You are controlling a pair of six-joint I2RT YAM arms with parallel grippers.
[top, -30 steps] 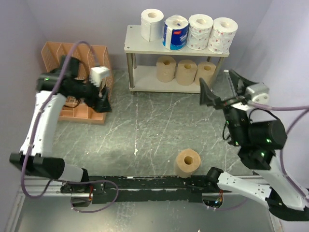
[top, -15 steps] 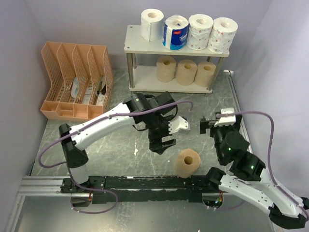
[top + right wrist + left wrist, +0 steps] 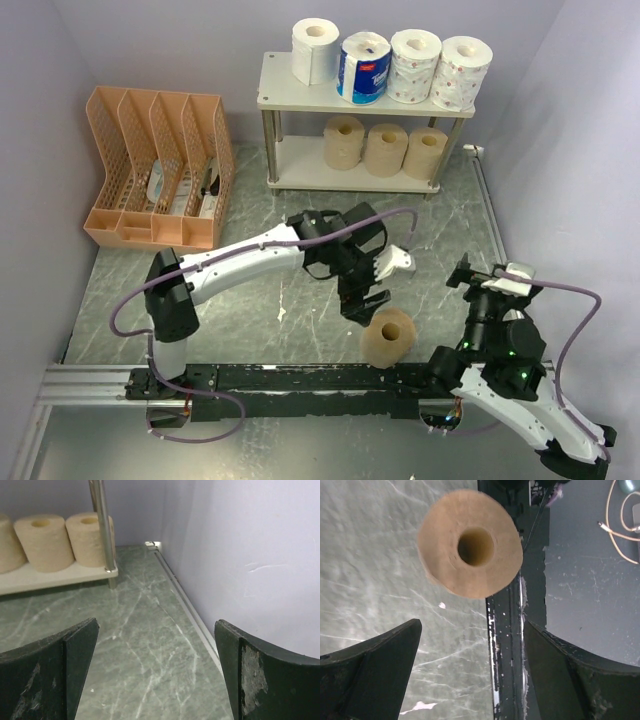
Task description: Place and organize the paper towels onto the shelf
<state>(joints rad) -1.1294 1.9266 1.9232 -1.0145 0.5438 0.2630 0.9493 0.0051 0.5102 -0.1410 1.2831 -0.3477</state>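
The left tool (image 3: 364,304), jaws spread, hovers just far-left of a tan roll (image 3: 388,337) standing on the counter (image 3: 420,220) near its near edge. Seven other rolls (image 3: 415,50) fill the far shelf (image 3: 300,101). The right tool (image 3: 156,625) gapes wide, empty.

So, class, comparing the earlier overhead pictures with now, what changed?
The left tool, open, swung from the orange organizer to beside the loose tan roll. The right tool, open, drew back from the shelf. Nothing was grasped; shelved rolls stayed put.
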